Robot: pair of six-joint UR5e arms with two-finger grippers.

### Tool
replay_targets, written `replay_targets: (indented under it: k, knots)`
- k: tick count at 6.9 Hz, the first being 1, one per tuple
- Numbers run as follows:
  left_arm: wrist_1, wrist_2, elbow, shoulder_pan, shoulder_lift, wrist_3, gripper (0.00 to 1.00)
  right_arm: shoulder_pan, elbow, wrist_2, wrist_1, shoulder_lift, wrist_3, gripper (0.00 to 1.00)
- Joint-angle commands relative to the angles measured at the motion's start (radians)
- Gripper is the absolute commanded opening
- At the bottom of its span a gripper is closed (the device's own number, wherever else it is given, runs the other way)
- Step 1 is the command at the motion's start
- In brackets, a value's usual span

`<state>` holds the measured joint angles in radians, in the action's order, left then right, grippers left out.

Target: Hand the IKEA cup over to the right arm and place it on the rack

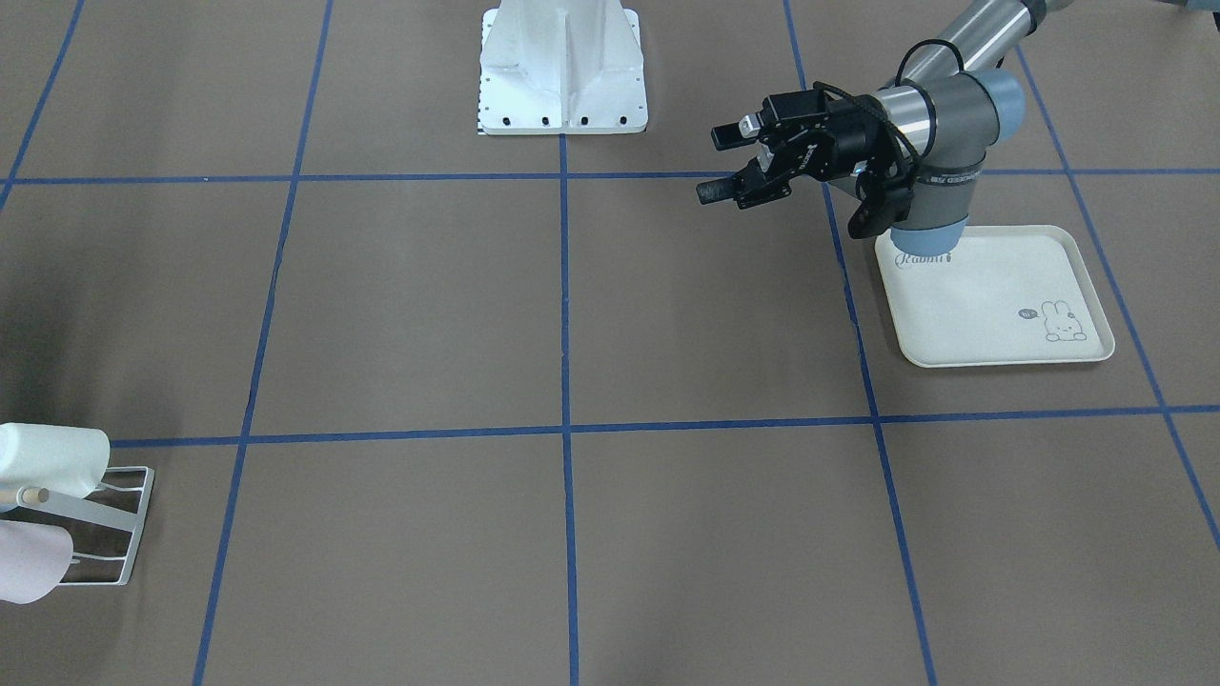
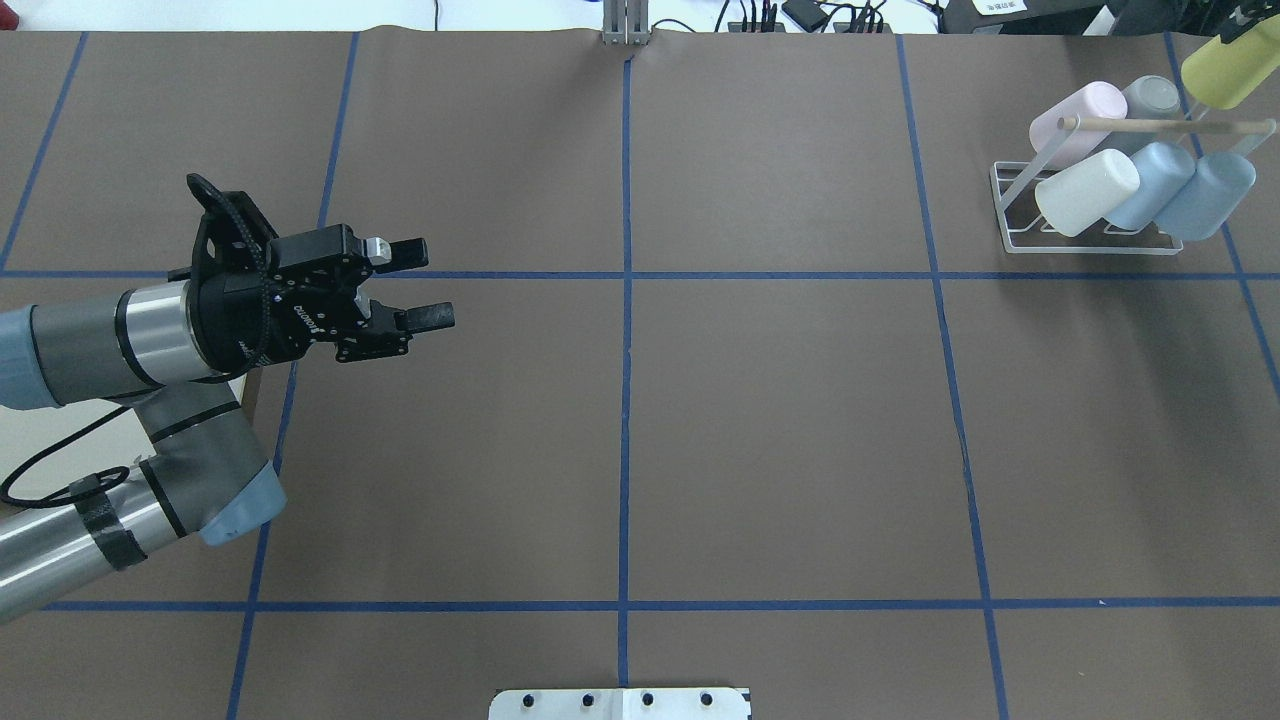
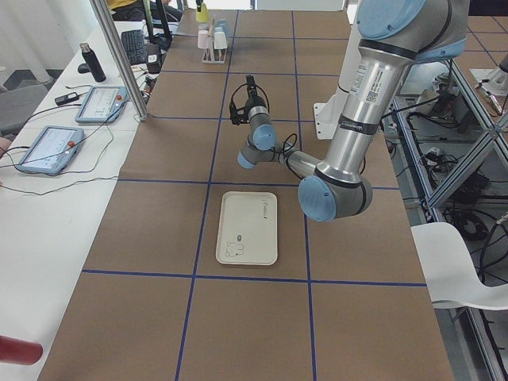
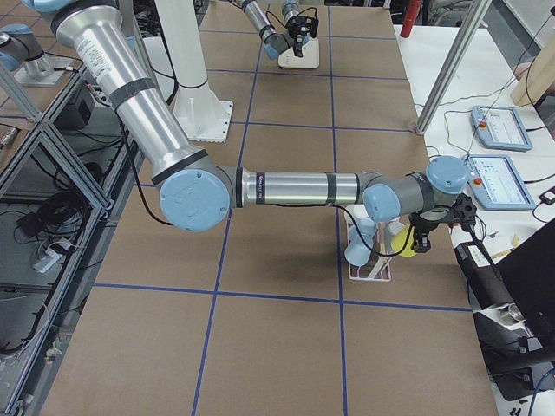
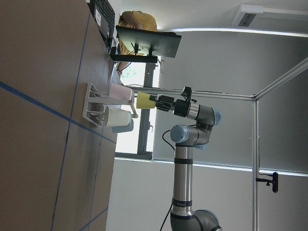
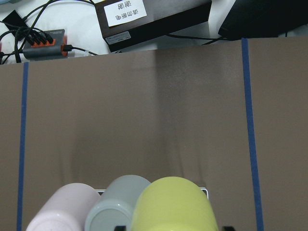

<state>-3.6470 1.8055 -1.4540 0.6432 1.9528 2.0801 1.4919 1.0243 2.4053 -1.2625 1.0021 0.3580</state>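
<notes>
The yellow-green IKEA cup (image 2: 1232, 66) hangs in the air just above the far right end of the rack (image 2: 1012, 228), and my right gripper (image 5: 155, 102) is shut on it. In the right wrist view the cup (image 6: 173, 206) fills the bottom edge, to the right of a pink and a grey cup. The white wire rack (image 1: 126, 519) has a wooden dowel (image 2: 1160, 125) and holds pink, grey, white and two blue cups. Far from it, my left gripper (image 2: 428, 283) hovers open and empty over the table's left part.
A cream rabbit-print tray (image 1: 1001, 305) lies on the table under the left arm's elbow. The robot's white base (image 1: 562, 67) stands at mid-table. Cables and a black box (image 6: 154, 24) sit just beyond the table edge behind the rack.
</notes>
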Motion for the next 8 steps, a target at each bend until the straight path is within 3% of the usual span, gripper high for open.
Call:
replay_targets:
  k: [1,8]
  knots:
    - [-0.001,0.000,0.001,0.000,0.000,0.000,0.98,-0.005,-0.016,-0.014,0.002,0.000,-0.011,0.00]
    - [-0.001,-0.002,0.001,0.000,0.000,0.000,0.99,-0.035,-0.029,-0.032,0.005,-0.002,-0.010,0.00]
